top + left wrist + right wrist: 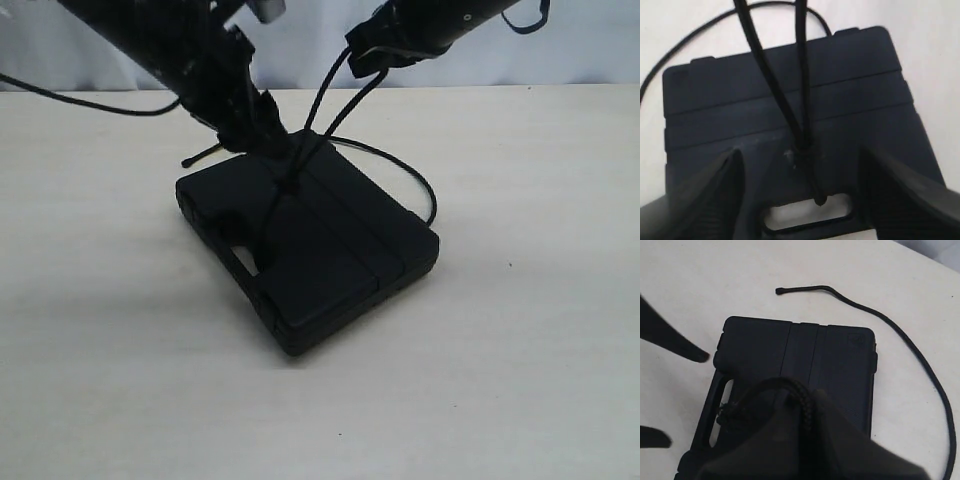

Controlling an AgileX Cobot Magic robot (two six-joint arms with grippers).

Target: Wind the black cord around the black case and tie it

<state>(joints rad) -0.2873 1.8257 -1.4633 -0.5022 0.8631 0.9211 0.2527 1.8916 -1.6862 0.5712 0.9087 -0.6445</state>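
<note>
The left end effector hangs low over the far edge of the black case in the exterior view. The right end effector sits higher, and two strands of the black cord rise to it from a crossing on top of the case. The case lies flat on the desk, and spare cord loops on the desk just beside it. In the left wrist view the left one's fingers stand wide with nothing between them, straddling the crossing near the handle slot without touching the cord. In the right wrist view the right one is clamped on a bend of the cord above the case, and the loose end lies on the desk beyond the case. The wrap looks done and the tie is in hand. The next move, I judge, calls for the open one to close on a strand near the crossing so the two can pull apart and snug the knot
</note>
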